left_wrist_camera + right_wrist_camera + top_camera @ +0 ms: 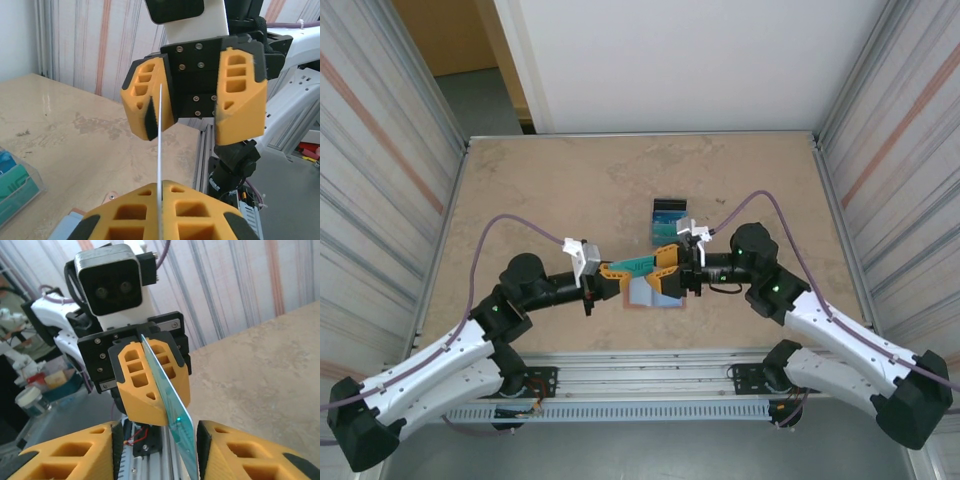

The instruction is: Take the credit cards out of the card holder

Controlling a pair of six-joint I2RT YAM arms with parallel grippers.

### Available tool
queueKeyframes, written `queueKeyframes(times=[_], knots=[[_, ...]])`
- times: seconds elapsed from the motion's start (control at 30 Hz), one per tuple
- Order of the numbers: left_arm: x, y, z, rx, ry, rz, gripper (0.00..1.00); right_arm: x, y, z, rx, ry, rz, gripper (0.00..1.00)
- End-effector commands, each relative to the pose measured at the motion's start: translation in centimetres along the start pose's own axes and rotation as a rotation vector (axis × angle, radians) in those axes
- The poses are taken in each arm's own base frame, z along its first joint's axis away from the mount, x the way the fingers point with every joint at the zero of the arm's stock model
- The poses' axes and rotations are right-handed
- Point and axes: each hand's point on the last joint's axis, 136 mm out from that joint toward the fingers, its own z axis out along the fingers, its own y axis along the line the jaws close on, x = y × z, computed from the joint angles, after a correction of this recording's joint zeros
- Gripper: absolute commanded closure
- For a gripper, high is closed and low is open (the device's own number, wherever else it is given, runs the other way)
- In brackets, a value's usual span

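Observation:
A teal credit card [638, 266] hangs in the air over the table's near middle, with my left gripper [610, 270] shut on its left end. Edge-on in the left wrist view, the card [160, 150] rises from my shut left gripper [161, 187]. My right gripper [667, 268] faces it, open around the card's free end. In the right wrist view the card [176, 407] slants between my right gripper's [159, 442] fingers, close to the right-hand pad [202, 440], with a wide gap on the other side. The card holder [655, 293] lies open on the table below, light-blue panels up.
A clear upright stand [669, 222] with blue and teal cards in it stands just behind the grippers, also at the left of the left wrist view [15, 187]. Metal rails run along the table's near edge [650, 360]. Ribbed walls close both sides.

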Motion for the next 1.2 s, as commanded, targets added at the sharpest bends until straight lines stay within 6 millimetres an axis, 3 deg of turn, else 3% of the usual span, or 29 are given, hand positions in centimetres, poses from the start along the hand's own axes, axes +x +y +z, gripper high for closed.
queueKeyframes(times=[0.0,0.23,0.27,0.33,0.4,0.7,0.93,1.17], knots=[[-0.8,-0.5,0.0,0.034,-0.035,0.005,1.0,-1.7,1.6,0.2,-0.066,-0.02,-0.079,0.65],[-0.5,-0.2,0.2,0.022,-0.016,-0.005,1.0,-1.3,1.3,0.6,-0.058,0.017,-0.079,0.99],[-0.4,-0.1,0.2,0.016,-0.001,0.0,1.0,-1.2,1.2,0.5,-0.046,0.026,-0.083,1.0],[-0.1,0.2,-0.1,-0.014,0.031,0.013,0.8,-0.8,1.0,0.2,-0.021,0.054,-0.094,1.0],[-0.1,0.3,-0.6,-0.043,0.067,0.055,0.65,-0.3,0.9,-0.3,0.013,0.087,-0.113,1.0],[-1.8,-0.1,-2.2,-0.087,0.167,0.222,0.45,1.6,1.1,-2.0,0.075,0.211,-0.155,1.0],[-1.5,-0.8,-0.3,0.028,0.312,0.219,0.46,1.8,1.4,-2.1,0.061,0.24,-0.163,1.0],[-0.9,-1.1,1.5,0.123,0.381,0.208,0.59,1.9,1.5,-2.0,0.044,0.256,-0.16,1.0]])
